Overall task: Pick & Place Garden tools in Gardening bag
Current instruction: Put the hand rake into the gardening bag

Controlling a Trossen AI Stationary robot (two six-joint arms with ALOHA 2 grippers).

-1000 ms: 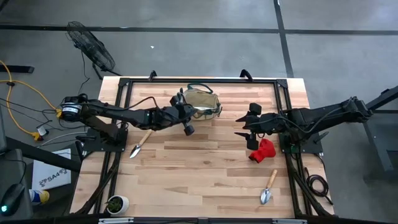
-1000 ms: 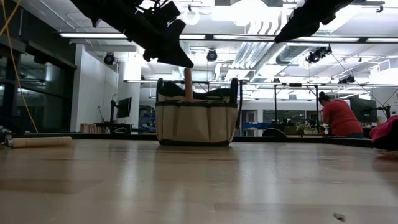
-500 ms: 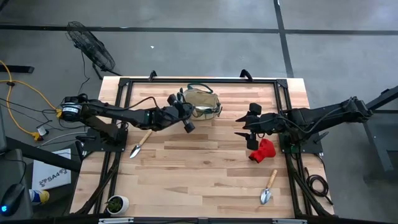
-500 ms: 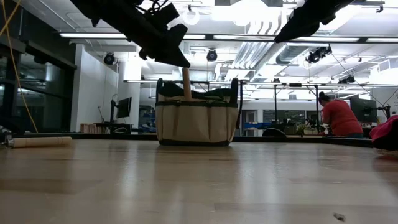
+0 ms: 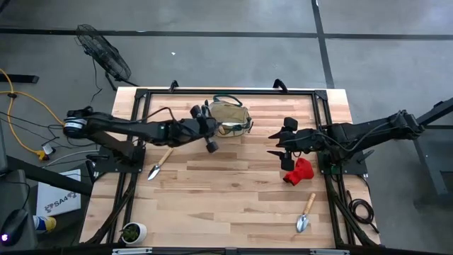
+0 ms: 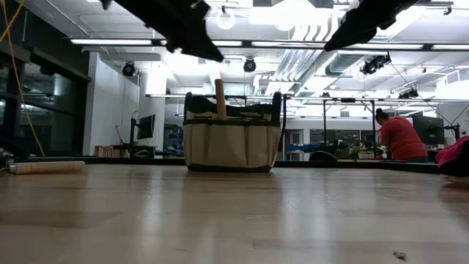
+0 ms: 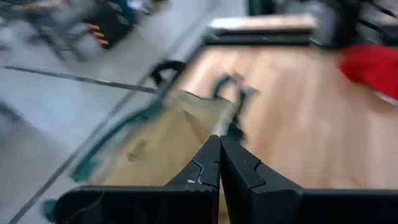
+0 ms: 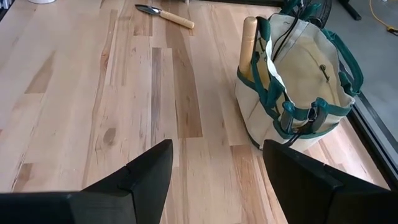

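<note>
While left gripper [image 5: 206, 119] hangs closed and empty beside the bag [image 5: 231, 117] | right gripper [image 5: 277, 146] partly open above red glove [image 5: 299, 172] | trowel [image 5: 306, 213] near table's front edge

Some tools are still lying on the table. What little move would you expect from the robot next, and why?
Probably the left gripper rises a little more, while the right gripper, jaws open, stays still by the red glove-like item lying just beside it. The left gripper is shut and empty by the beige canvas bag with green trim, where a wooden handle already sticks up. Two wooden-handled trowels also wait on the table.
</note>
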